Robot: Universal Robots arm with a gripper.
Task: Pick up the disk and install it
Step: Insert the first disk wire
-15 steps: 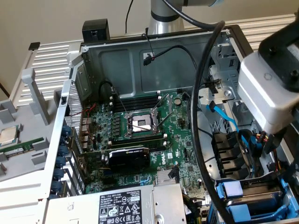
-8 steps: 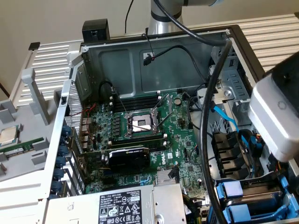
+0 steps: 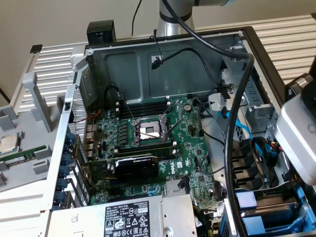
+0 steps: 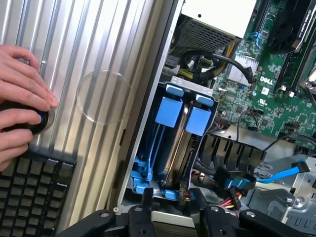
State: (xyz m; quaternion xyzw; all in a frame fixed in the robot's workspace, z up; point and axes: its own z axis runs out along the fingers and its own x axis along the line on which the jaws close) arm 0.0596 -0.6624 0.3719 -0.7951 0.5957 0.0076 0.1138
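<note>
Ribbed tabletop [image 4: 98, 44], open case [image 3: 163, 64]; at the exterior view's lower right, the gripper [image 4: 172, 197] hangs over the bayed disk [image 4: 173, 148], its grip impossible to tell. Installing seems in hand; seating likely needs a straight push.

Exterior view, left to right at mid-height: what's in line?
loose CPU chip → perforated case wall → CPU socket → blue cable → white housing at the arm's end
</note>
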